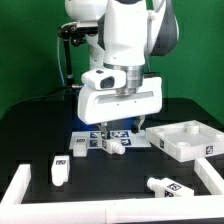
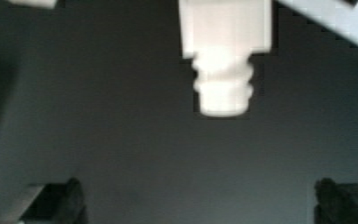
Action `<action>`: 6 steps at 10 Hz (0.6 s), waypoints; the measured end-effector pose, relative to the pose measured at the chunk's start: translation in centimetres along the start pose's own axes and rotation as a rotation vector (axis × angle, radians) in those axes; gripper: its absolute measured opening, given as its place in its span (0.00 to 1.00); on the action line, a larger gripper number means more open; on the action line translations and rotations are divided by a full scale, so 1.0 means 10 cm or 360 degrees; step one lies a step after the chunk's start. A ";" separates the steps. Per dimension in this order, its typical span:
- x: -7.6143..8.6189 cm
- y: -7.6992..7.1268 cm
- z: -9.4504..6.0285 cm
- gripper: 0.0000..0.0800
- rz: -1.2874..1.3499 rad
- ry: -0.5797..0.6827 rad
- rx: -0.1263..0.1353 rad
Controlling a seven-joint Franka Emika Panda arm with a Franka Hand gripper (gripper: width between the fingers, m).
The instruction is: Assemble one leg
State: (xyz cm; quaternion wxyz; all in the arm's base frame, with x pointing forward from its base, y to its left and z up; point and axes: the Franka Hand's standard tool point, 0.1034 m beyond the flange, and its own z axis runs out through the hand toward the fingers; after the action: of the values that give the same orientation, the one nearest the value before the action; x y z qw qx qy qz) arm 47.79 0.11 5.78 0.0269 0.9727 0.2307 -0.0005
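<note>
Both jaws of the pincer (image 2: 197, 203) stand wide apart and empty, the white threaded plastic leg (image 2: 224, 58) lying on the black tabletop (image 2: 96, 130) just beyond them, so closing now could miss or knock it.

The arm (image 1: 125, 35) was clad in smooth, glossy white shells with rounded edges. At about two o'clock from its middle a dull grey joint cap (image 1: 166, 30) showed, and at ten o'clock a thin pale cable (image 1: 69, 55) ran down from a small dark fitting. Below sat a boxy white wrist housing (image 1: 120, 98), with a dark ring (image 1: 106, 82) set into it at eleven o'clock. The jaws were dark, and their fingertips (image 2: 51, 200) looked black and blurred in the wrist view.
</note>
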 end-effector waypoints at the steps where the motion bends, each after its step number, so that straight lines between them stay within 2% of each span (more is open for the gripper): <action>1: 0.27 0.07 -0.07 0.81 -0.0003 0.0015 -0.0010; 2: 0.53 0.16 -0.11 0.81 -0.0006 0.0028 -0.0021; 3: 0.72 0.26 -0.11 0.81 -0.0007 0.0039 -0.0038; 4: 0.80 0.30 -0.08 0.81 -0.0012 0.0045 -0.0049; 6: 0.78 0.30 -0.08 0.81 -0.0011 0.0042 -0.0047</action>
State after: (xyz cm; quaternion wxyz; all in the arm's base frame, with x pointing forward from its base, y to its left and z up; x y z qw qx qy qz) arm 56.10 1.03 6.61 0.0383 0.9713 0.2343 0.0156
